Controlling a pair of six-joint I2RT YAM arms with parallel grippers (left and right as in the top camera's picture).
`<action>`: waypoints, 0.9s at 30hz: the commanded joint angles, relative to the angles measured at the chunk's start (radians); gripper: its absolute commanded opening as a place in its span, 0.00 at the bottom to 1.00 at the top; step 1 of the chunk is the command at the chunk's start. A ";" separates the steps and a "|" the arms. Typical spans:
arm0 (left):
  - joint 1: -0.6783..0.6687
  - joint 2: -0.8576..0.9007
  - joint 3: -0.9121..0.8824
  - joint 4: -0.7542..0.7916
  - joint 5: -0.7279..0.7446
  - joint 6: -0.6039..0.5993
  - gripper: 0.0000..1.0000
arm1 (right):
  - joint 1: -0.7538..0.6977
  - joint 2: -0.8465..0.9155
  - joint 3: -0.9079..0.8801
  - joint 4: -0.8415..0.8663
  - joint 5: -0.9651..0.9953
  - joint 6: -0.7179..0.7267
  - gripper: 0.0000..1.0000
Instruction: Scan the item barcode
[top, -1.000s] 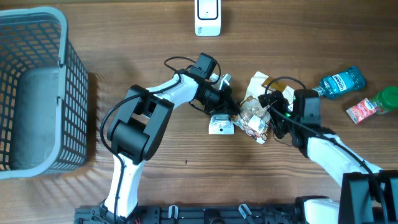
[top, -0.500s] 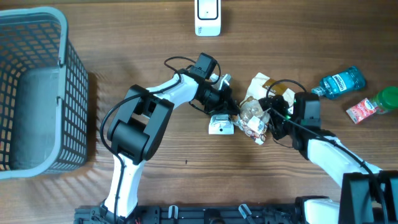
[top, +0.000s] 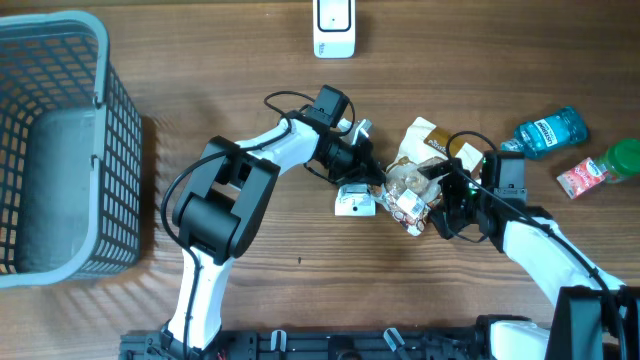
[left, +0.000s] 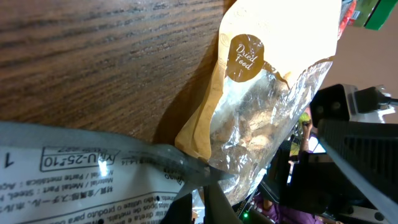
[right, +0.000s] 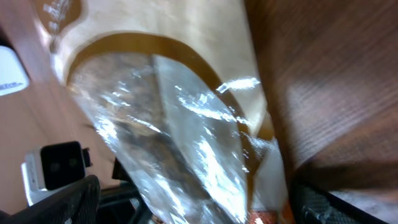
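Wooden tabletop (top: 250, 300) was seen from overhead, with a grey mesh basket (top: 118, 150) at its left edge; the right arm had been drawn back a little toward its own side, so that the right gripper (top: 441, 200) sat at the edge of the dried-food pouch (top: 408, 186); its jaws were held wide apart with the pouch's clear window between them, unclamped as far as could be judged; the pouch had hardly been shifted and lay at mid-table; a white printed packet (top: 355, 204) lay just beside it; the left gripper (top: 367, 173) was kept closed against the packet, though a grip on it could not be confirmed; the barcode was judged not yet presented.
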 joint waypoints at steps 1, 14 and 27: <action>0.001 0.056 -0.024 -0.020 -0.105 -0.006 0.04 | 0.015 0.158 -0.228 -0.140 0.203 0.094 1.00; 0.001 0.056 -0.024 -0.043 -0.105 -0.006 0.04 | 0.015 0.158 -0.228 0.211 0.568 -0.012 0.99; 0.001 0.056 -0.024 -0.057 -0.105 -0.006 0.04 | 0.015 0.211 -0.228 0.494 0.353 -0.290 1.00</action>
